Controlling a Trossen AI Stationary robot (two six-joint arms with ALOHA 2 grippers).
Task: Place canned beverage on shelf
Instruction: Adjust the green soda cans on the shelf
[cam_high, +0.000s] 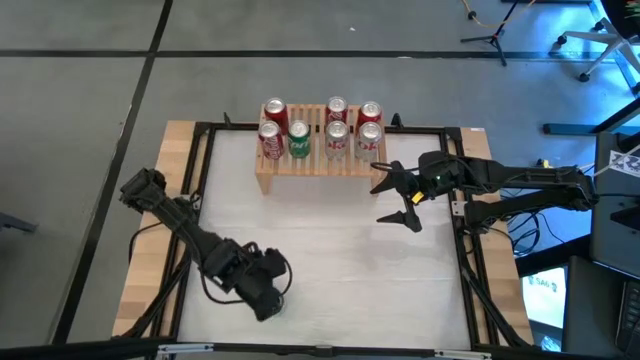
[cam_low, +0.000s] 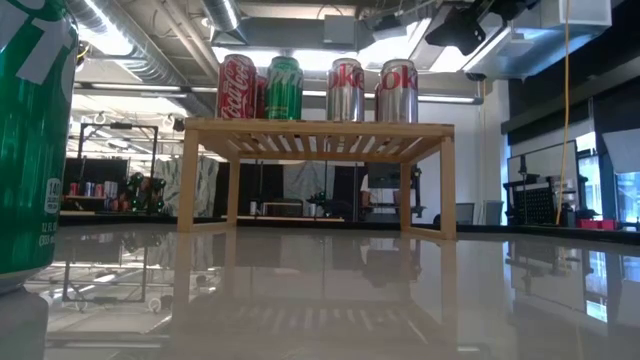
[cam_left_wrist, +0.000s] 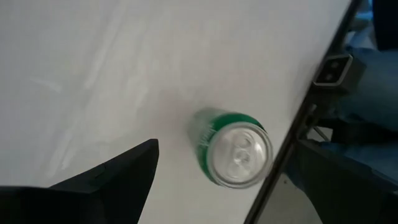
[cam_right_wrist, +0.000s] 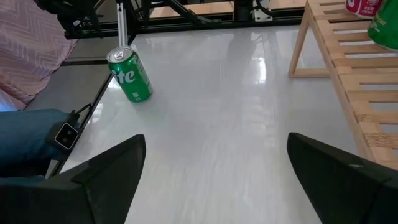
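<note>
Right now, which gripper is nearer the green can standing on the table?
Left. The left gripper hangs over the table's near edge, almost above the green can, jaws open. The right gripper hovers open beside the shelf, across the table from it.

A white table (cam_high: 330, 260) fills the frame's centre; the wooden shelf (cam_high: 315, 165) stands at its upper edge, carrying seven cans (cam_high: 336, 140). A green can (cam_right_wrist: 130, 76) stands on the table.

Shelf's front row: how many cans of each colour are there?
Red can: 1
Green can: 1
Silver cans: 2
Total: 4
</note>
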